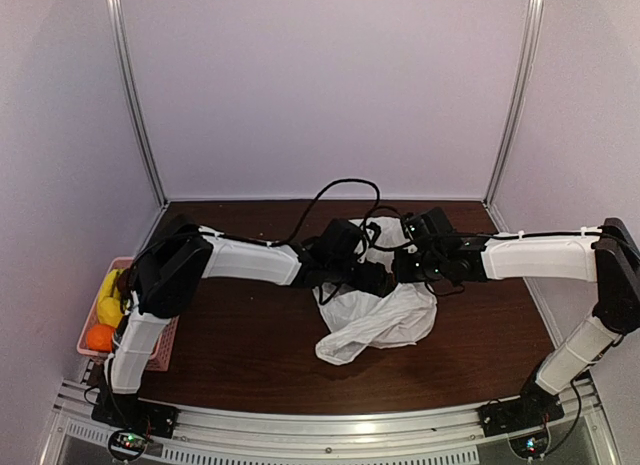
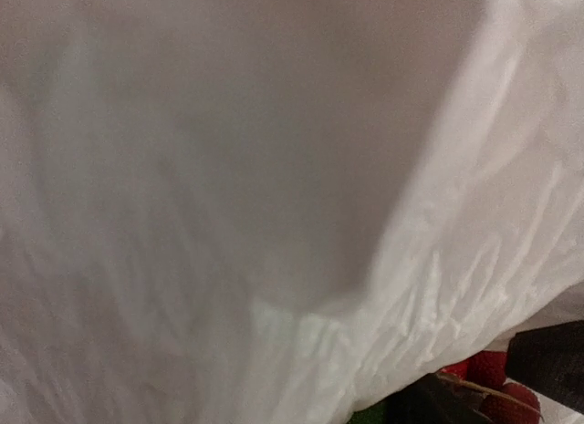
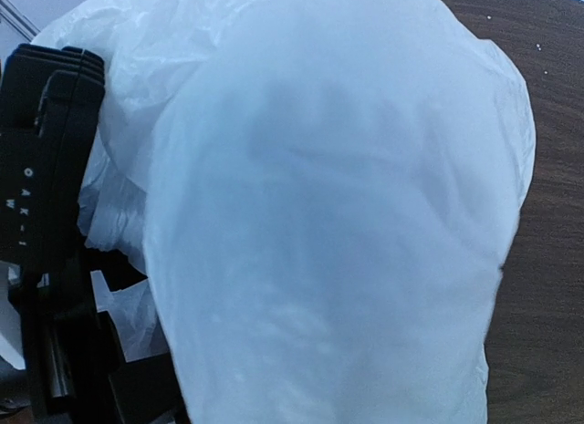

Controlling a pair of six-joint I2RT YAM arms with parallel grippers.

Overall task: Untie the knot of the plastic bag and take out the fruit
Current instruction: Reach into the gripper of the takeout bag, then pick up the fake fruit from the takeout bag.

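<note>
The white plastic bag (image 1: 385, 320) hangs bunched between my two grippers over the middle of the table, its low end on the wood. My left gripper (image 1: 372, 277) reaches into it from the left, and my right gripper (image 1: 412, 267) meets it from the right, the bag gathered at its fingers. Plastic (image 2: 274, 187) fills the left wrist view and hides most of my fingers. Under its lower edge show red fruit (image 2: 497, 380) and a green patch (image 2: 374, 413). The bag (image 3: 338, 214) also covers the right wrist view and the jaws there. The knot is hidden.
A pink basket (image 1: 160, 357) stands at the table's left edge under the left arm, with a banana (image 1: 108, 297) and an orange (image 1: 98, 336) in it. Black cables (image 1: 340, 190) loop above the grippers. White walls close in the back and both sides.
</note>
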